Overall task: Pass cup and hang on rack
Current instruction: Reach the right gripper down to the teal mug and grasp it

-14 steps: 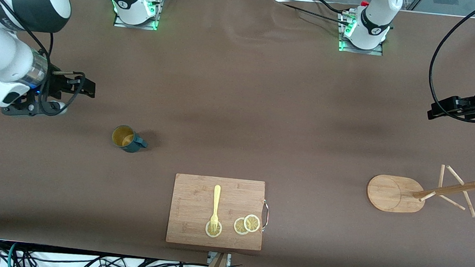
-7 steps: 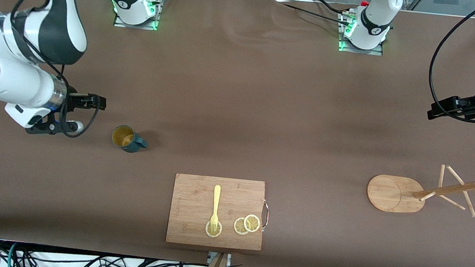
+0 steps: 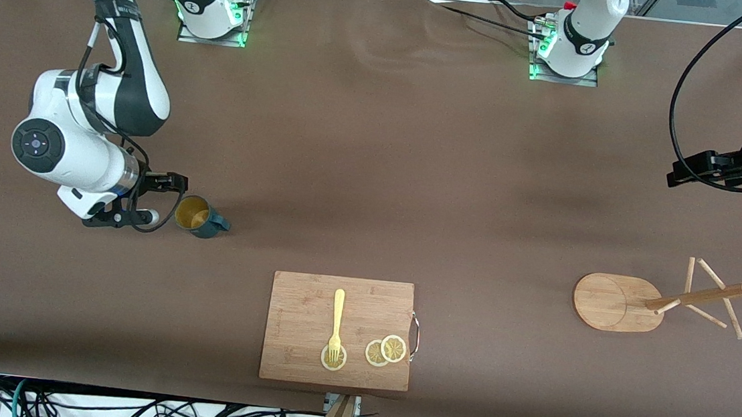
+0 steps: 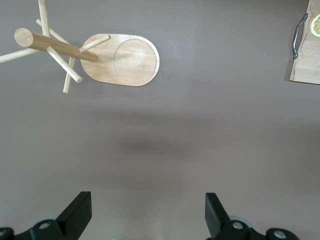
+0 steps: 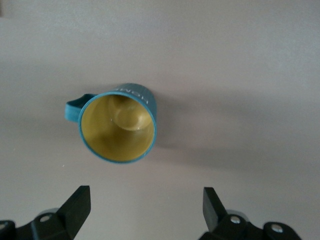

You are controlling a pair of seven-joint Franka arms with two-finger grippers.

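Right gripper (image 3: 167, 201), jaws spread, empty, beside upright dark teal mug (image 3: 198, 216) near table's right-arm end. Left gripper (image 4: 147, 217), spread, waits over bare table near light wooden mug tree (image 3: 618, 303).

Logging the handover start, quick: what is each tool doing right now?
Left tool: open, empty, over bare table near the rack.
Right tool: open, empty, beside the cup.

White arms (image 3: 89, 164), black joints, cables
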